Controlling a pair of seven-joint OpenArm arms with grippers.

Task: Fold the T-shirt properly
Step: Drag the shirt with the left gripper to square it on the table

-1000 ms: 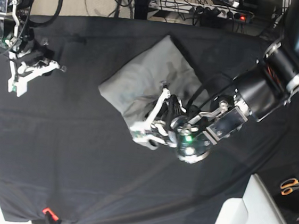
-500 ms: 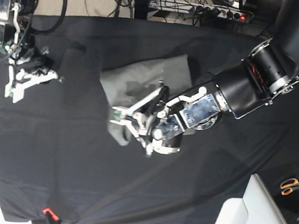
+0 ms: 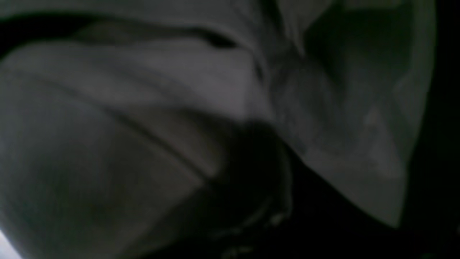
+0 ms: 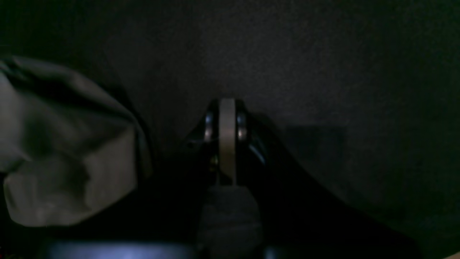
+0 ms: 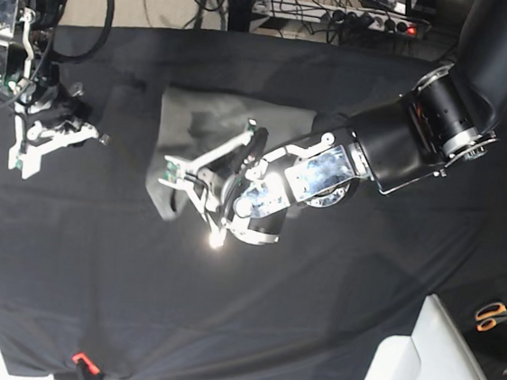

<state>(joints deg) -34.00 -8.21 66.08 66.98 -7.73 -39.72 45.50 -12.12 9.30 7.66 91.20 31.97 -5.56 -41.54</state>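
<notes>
Currently the black table cloth [image 5: 330, 325] is covering the whole work surface and is serving as the bed on which the fold is being made. The T-shirt [image 5: 208, 117] is lying on it left of centre in the base view, bunched into a compact, roughly rectangular bundle with several layers stacked, so the fold appears to be well along but not yet tidy. The left arm is reaching across the cloth from the right of that view, and the left gripper [image 5: 176, 168] is sitting over the bundle's near-left edge; its jaws are standing almost together with only a narrow gap, and the left wrist view is filled with grey fabric [image 3: 107, 118] gathered in ridges directly ahead of them, so they are judged to be pinching a fold of the shirt, presumably to carry that edge over. The contact itself is too dark and blurred to confirm outright. The right gripper [image 5: 23, 152] is resting low over bare cloth, well apart from the shirt at the left side, evidently parked clear of the working arm; in the right wrist view its jaws [image 4: 227, 136] are pressed fully together and are holding nothing, with a corner of the shirt [image 4: 64, 151] visible off to one side.
</notes>
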